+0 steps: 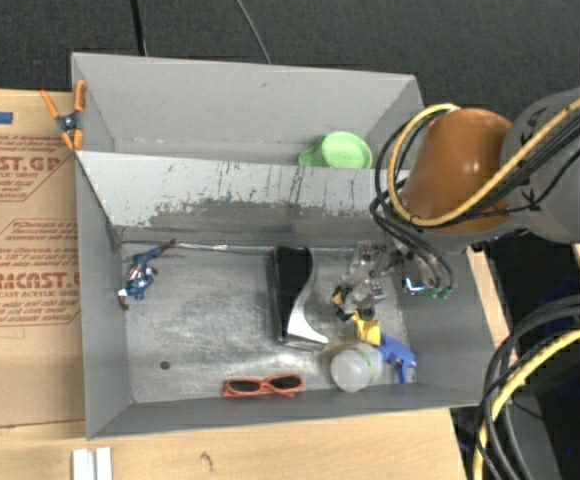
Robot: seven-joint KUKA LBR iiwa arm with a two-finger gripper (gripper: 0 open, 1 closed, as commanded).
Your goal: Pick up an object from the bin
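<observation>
**Desk:** Where did you have the gripper [364, 286] at that point?

**Me:** I had it low in the right part of the bin [105, 368], close to the floor and a little in front of the back wall. The arm came in from the right, with its orange cover [460, 168] and looped cables hanging over the bin's right rim.

**Desk:** Apart, together, or clamped on something?

**Me:** I could not tell. From my camera the tool's end was a dark tangle of metal and wire, and I saw no gap, nor anything clearly gripped.

**Desk:** What lay under it?

**Me:** A small yellow piece [367, 330] lay just in front of the tool's tip, on the floor at the right. I could not say whether they touched. Just beside the tool on its left was a black flat block [290, 283], with a white wedge [306, 328] at its near end.

**Desk:** And the rest?

**Me:** Nearer the front wall, a pale round bottle [353, 368] lay beside a blue piece [398, 358], both close to the yellow one. Red sunglasses [262, 386] lay along the front wall, left of the bottle. A small blue toy [136, 278] sat well apart at the far left, at the end of a thin rod [220, 247] that ran along the foot of the back wall. A green lump [342, 151] sat up at the top of the back wall.
</observation>
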